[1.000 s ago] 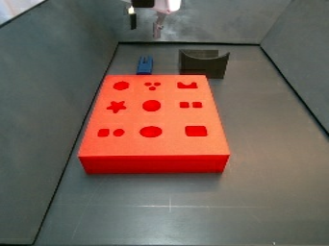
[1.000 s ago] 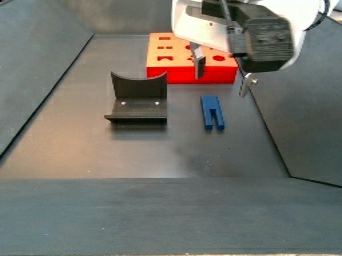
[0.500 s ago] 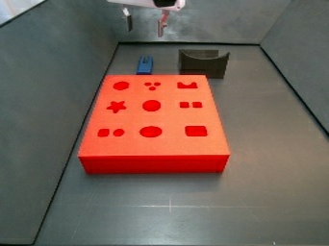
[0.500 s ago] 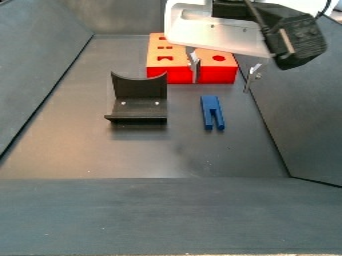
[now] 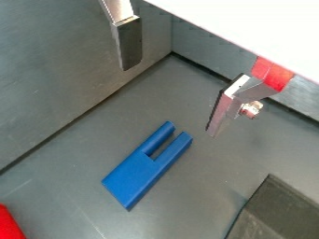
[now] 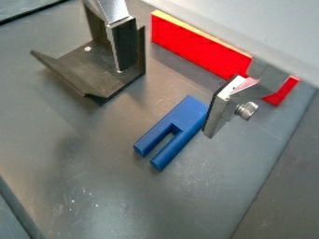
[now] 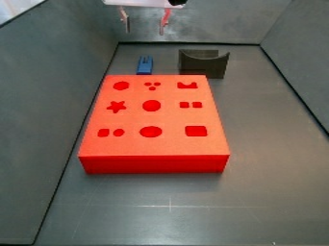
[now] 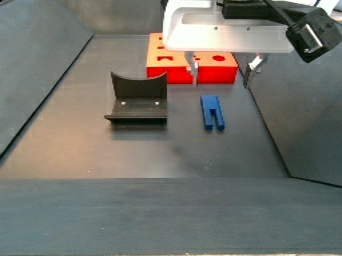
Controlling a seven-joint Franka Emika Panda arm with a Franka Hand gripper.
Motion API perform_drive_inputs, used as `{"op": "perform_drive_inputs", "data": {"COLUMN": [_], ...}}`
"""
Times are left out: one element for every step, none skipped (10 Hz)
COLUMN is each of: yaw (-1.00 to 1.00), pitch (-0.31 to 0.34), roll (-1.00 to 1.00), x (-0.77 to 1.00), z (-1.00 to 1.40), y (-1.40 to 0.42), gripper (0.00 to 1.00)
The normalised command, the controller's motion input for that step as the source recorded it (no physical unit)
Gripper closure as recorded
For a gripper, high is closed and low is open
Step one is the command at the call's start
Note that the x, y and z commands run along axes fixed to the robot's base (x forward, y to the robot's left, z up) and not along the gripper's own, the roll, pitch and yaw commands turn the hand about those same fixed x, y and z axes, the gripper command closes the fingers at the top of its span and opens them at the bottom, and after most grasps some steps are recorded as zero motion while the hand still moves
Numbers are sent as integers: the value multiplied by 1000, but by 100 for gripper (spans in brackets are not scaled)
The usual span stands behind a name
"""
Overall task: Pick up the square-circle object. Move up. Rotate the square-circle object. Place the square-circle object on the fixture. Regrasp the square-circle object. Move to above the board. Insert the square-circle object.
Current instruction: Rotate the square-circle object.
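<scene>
1. The Panda's gripper (image 6: 174,79) hangs high over the back of the grey floor, its two silver fingers (image 5: 129,42) spread wide with nothing between them.

2. The square-circle object (image 6: 174,136), a bright blue peg with two prongs, lies flat on the floor under the gap between the fingers, touching neither; in a side view it sits at centre frame (image 8: 213,111), just right of the fixture (image 8: 136,100).

3. The peg's long axis runs roughly across the line joining the two fingers, as both wrist views suggest, so a straight descent looks likely to bring the pads onto its long sides. The pictures do not settle whether the gripper is centred along the peg's length.

4. In a side view the peg (image 7: 145,65) rests at upper centre, just behind the far edge of the red board (image 7: 154,120) and left of the fixture (image 7: 205,62); the gripper (image 7: 161,25) shows only at the top edge, well above both.

5. The pick-up has not begun: the first step, lowering onto the peg, appears to be what comes next.
</scene>
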Motion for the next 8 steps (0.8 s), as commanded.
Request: {"op": "perform_drive_inputs", "data": {"yaw": [220, 0, -29, -28, -17, -8, 1, 7], "pitch": [-20, 0, -15, -26, -33, -38, -36, -37], "roll": [4, 0, 0, -4, -23, -39, -55, -69], "x": [36, 0, 9, 16, 22, 31, 39, 48], "z": [-39, -1000, -1000, -1000, -1000, -1000, -1000, -965], "y": [4, 0, 0, -1, 1, 3, 3, 5], "gripper": [0, 0, 0, 0, 0, 0, 0, 0]}}
